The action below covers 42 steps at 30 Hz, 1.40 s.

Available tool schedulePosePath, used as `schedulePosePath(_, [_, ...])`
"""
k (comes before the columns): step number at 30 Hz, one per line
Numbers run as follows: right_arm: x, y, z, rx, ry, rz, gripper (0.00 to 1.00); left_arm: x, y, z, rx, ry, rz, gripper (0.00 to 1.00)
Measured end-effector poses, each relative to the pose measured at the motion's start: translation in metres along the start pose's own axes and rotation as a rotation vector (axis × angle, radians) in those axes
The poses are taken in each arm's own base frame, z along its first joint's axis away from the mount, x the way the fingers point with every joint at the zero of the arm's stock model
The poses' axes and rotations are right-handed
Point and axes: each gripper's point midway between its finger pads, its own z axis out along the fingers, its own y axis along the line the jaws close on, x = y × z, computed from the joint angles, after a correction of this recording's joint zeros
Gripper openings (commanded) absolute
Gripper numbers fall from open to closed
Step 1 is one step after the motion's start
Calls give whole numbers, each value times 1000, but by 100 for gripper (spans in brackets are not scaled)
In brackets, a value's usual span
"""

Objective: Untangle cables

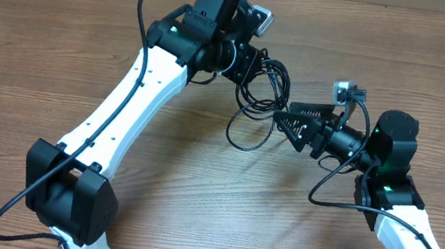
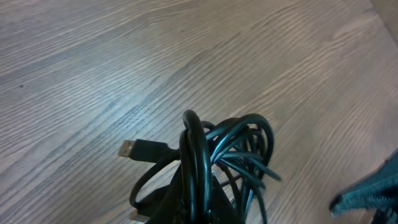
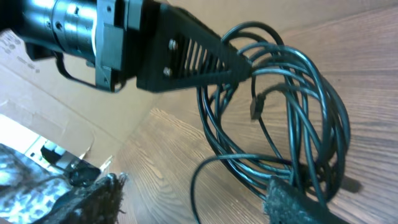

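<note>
Roughly at 1 o'clock off bench point(image 1: 41, 36) centre in the overhead view: found the cables point(image 1: 264, 91) as one bunch of thin black loops, lifted clear of the table. Pinched at the bunch's 11 o'clock edge by the left hand point(image 3: 244, 65), pressed together on several strands, with loops hanging off its tip in the right wrist view. Flanked at 4 o'clock by the right hand point(image 1: 286, 125), spread wide, padded fingers point(image 3: 93, 199) well apart with a few strands between them, closed on nothing. Can spot one pale-tipped plug point(image 2: 128, 148) sticking out at 9 o'clock of the bunch in the left wrist view, plus a small dark plug point(image 3: 255, 109) dangling mid-loop in the right wrist view. Cannot tell which plug goes with which cord.

Handling, as a judgement: light, soft, floppy, springy enough to hold loop shape. Smooth jacket, so likely to slide through a loose pinch. Not fragile, but better not to yank at the plug joints. Best to take hold just behind a free plug end or on a single outer loop, not across the whole bunch, to avoid tightening the tangle. Suggest using the left pinch as anchor and drawing one strand toward 4 o'clock, slowly. Risks: dragging the full bunch along, or snagging a plug inside a loop.
</note>
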Motion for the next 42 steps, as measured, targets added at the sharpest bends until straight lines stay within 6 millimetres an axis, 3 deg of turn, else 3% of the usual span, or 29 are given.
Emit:
schedulePosePath(3, [-4,-5,0,29,-22,1,85,1,-13,0,76,4,29,4])
schedulePosePath(10, [-15,-34,-4,199,-88,-34,84,2,-44,-7,267,5,61,4])
schedulePosePath(16, [-17,-46,-7,270,-106,-43,82,3,-64,-14,393,7,64,4])
schedulePosePath(20, [-17,-50,-7,285,-107,-40,72,4,-72,-17,445,8,64,4])
schedulePosePath(26, [-2,-63,-9,339,-64,15,71,4,-77,-20,473,8,64,4])
schedulePosePath(29, [3,-70,-11,376,-51,39,66,4,-77,-20,476,8,64,4])
schedulePosePath(31, [3,-70,-11,376,-53,38,59,4,-77,-20,476,8,64,4])
schedulePosePath(35, [3,-67,-10,360,-48,40,58,4,-77,-20,476,7,65,4])
schedulePosePath(37, [4,-63,-9,334,-42,38,60,3,-77,-20,476,5,67,4])
schedulePosePath(39, [4,-56,-6,293,-35,29,69,3,-77,-20,476,4,67,4])
schedulePosePath(42, [-1,-40,-3,208,-36,-28,70,3,-77,-20,476,2,73,4])
